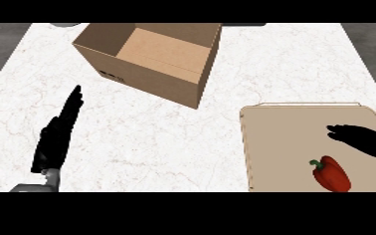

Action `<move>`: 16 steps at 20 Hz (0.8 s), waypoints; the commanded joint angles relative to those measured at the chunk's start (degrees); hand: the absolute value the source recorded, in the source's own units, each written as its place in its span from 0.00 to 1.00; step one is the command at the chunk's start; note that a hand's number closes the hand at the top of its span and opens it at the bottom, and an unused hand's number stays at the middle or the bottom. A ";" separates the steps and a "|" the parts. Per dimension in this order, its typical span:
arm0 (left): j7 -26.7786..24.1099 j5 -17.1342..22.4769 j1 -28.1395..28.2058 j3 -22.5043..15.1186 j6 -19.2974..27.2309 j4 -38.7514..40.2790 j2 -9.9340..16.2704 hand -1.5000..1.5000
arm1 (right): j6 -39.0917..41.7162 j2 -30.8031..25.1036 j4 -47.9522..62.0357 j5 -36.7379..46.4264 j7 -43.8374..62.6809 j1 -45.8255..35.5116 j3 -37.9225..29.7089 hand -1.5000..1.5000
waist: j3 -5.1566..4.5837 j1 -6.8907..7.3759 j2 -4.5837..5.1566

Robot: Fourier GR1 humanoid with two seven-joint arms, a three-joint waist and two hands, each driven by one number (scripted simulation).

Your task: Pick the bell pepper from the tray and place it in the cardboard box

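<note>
A: Head view: what is counted on the counter [147, 129]?

B: One cardboard box [150, 62], one tray [283, 144] and one bell pepper [332, 173] are counted. Two hands are shown.

A: Where is the bell pepper located?

B: The red pepper, with a green stem, is seen lying on the beige tray, near its lower right part. The tray is placed at the right of the white marbled counter. The box is set at the upper middle, well apart from the tray, with its top open and its inside bare.

A: How is the right hand [356, 137] described?

B: It is seen above the tray, entering from the right edge, just above the pepper in the view. Its fingers are extended towards the left and nothing is held. No contact with the pepper is shown.

A: And the left hand [57, 134]?

B: It is shown at the lower left over the counter, fingers straight and pointed upward in the view. Nothing is held by it.
</note>
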 commanded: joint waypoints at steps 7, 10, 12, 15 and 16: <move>1.25 -1.49 0.33 4.10 -4.51 -2.24 -0.26 0.50 | 0.67 6.46 4.24 9.54 -3.01 -0.51 -2.29 0.00 | 0.01 0.17 0.02; 4.24 -2.72 3.45 3.61 -4.05 -7.62 -1.39 0.50 | 1.63 8.89 3.86 11.59 -1.13 -1.01 -2.49 0.00 | 0.01 0.30 0.00; -3.42 -1.60 0.58 6.31 -5.42 2.40 -2.29 0.50 | -0.08 9.80 2.21 14.18 -2.60 1.49 -1.20 0.00 | -0.01 -0.02 0.04; -1.66 -5.27 1.55 4.44 -3.92 0.64 -4.46 0.50 | 0.50 11.23 6.63 15.17 -4.89 -2.39 -3.04 0.00 | 0.00 0.19 0.07; -0.50 -2.57 0.58 7.63 -6.95 -0.83 -1.80 0.50 | -1.04 13.39 3.68 16.99 -2.51 0.45 -1.94 0.00 | 0.00 0.10 0.03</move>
